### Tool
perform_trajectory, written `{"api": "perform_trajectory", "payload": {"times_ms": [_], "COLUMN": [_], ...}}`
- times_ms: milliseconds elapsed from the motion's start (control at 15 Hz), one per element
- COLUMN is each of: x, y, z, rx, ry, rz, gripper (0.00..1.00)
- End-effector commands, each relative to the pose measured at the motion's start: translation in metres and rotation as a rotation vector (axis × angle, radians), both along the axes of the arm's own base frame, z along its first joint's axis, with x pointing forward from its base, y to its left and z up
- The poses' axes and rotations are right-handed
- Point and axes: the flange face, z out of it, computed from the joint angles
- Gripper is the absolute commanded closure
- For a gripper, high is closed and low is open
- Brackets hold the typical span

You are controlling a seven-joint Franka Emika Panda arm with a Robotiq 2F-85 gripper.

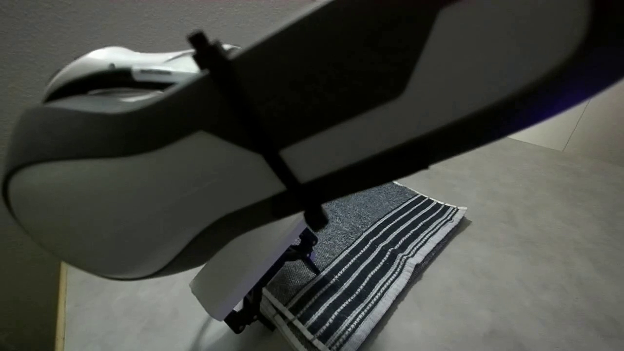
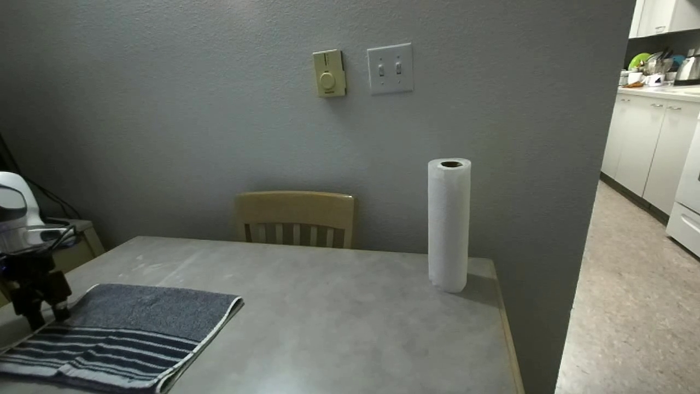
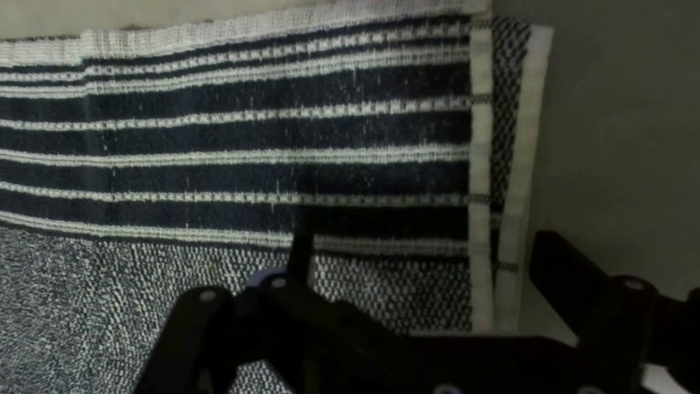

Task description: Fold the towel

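Black two-finger gripper spread wide, empty, straddling layered edge of rectangular striped grey-blue cloth towel, presumably to pinch it.

Dim light leaves the robot arm shaded in an exterior view, violet tinting its lower edge at right. In an exterior view, faint glare pools on the table at the bottom, and a paper towel roll throws a soft shadow rightward. In the murky wrist view, the gripper is near-black and soft-edged; shadow darkens the towel at center.
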Motion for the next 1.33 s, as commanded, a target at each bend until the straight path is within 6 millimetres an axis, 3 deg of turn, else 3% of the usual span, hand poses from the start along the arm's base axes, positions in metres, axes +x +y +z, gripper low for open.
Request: {"api": "perform_trajectory", "payload": {"times_ms": [0,667,1133,1267], "x": [-0.002,0.002,0.015,0.022], "y": [-0.007,-0.009,-0.007,-0.008], "z": [0.001,-0.001,0.028,0.026], "rx": [-0.084,-0.094,-0.066,-0.033], "ry": [0.024,0.018,-0.064,-0.098], "rz": [0.009,0.007,-0.036,-0.058], "gripper": [0.00,0.00,0.00,0.00]}}
